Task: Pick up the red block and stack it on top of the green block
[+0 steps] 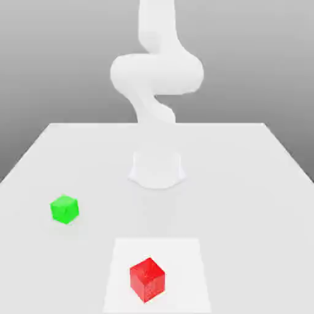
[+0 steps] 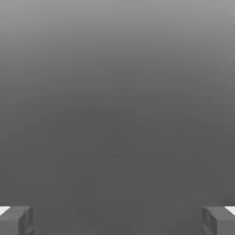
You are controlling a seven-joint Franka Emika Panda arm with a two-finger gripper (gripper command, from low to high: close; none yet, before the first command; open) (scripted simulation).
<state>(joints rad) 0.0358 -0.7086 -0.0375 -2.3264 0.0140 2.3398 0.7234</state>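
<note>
White tabletop [image 1: 245, 184] under a grey backdrop is what you're looking at. Your gripper [image 2: 117, 220] is spread wide w/ nothing between the fingers [image 2: 18, 219] (grey tips at both edges of the hand view). Arm [image 1: 156, 73] rises from its base at mid-table. Green block [image 1: 64, 209] sits toward the exterior view's left; red block [image 1: 148, 279] rests nearer the camera on a paler square patch [image 1: 184, 257], well apart from the green.

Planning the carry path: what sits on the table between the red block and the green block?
Nothing. In the exterior view, bare white table separates the red block from the green block.
</note>
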